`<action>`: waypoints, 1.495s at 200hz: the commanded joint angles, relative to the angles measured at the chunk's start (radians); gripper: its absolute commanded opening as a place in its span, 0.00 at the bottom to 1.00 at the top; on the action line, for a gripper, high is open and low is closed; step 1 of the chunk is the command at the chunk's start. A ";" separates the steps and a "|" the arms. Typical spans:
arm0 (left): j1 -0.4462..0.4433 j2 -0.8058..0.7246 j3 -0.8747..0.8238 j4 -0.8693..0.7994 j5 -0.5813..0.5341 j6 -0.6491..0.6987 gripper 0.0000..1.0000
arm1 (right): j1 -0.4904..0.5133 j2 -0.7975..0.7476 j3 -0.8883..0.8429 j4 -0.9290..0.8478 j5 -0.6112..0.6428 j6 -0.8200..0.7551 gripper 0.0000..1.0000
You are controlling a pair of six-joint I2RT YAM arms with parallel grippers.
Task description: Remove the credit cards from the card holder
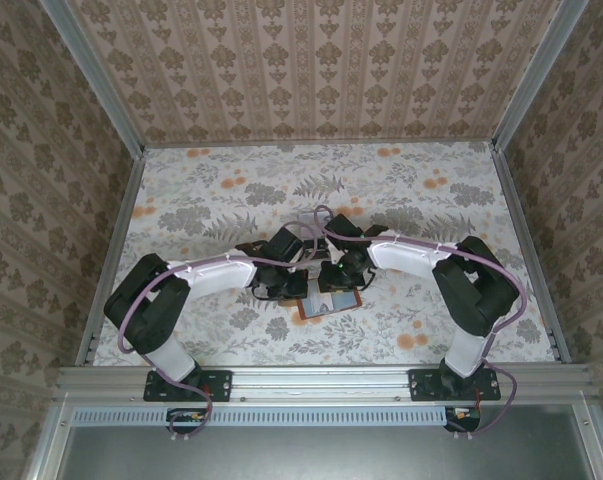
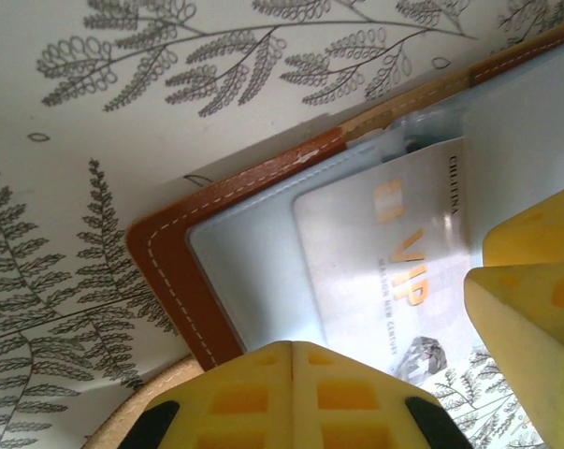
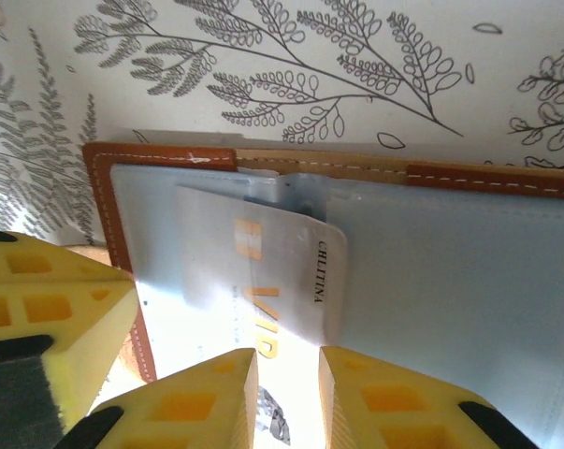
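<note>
The card holder [image 1: 331, 303] lies open on the table between both arms, its reddish-brown stitched edge [image 2: 169, 262] framing grey-blue pockets [image 3: 450, 281]. A pale credit card [image 3: 263, 271] with gold "VIP" lettering sticks partly out of one pocket, slightly askew [image 2: 384, 271]. My left gripper [image 2: 293, 348] is shut on something thin, its tip at the pocket next to the brown edge [image 1: 281, 290]. My right gripper [image 3: 287, 360] hovers over the card's outer end, its jaws a narrow gap apart with the card showing below [image 1: 339, 275]. Other cards are hidden.
The table [image 1: 431, 190] wears a cloth printed with leaves and flowers, with free room behind and to both sides. Patterned walls and metal rails [image 1: 521, 230] enclose it. The right gripper's yellow fingers [image 2: 529, 281] stand close beside the left gripper's.
</note>
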State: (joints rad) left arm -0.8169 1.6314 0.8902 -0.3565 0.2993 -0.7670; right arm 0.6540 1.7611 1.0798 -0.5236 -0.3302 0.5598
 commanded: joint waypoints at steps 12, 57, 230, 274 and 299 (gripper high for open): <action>-0.005 0.009 0.049 -0.007 0.014 0.012 0.04 | -0.017 -0.038 -0.018 -0.017 -0.021 0.003 0.26; -0.003 0.072 0.070 0.019 0.035 0.018 0.05 | -0.025 -0.010 -0.032 0.022 -0.042 0.003 0.26; -0.002 0.105 0.029 -0.045 0.008 0.031 0.04 | -0.031 0.026 -0.036 0.009 -0.032 -0.011 0.30; -0.002 0.108 0.029 -0.048 0.006 0.034 0.04 | -0.031 0.038 -0.030 0.014 -0.074 -0.012 0.30; -0.002 0.113 0.030 -0.047 0.008 0.037 0.04 | -0.031 0.029 -0.045 0.064 -0.140 0.008 0.28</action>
State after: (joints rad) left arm -0.8169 1.7252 0.9432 -0.3355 0.3286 -0.7555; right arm 0.6262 1.7874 1.0489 -0.4763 -0.4042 0.5560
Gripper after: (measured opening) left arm 0.060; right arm 0.291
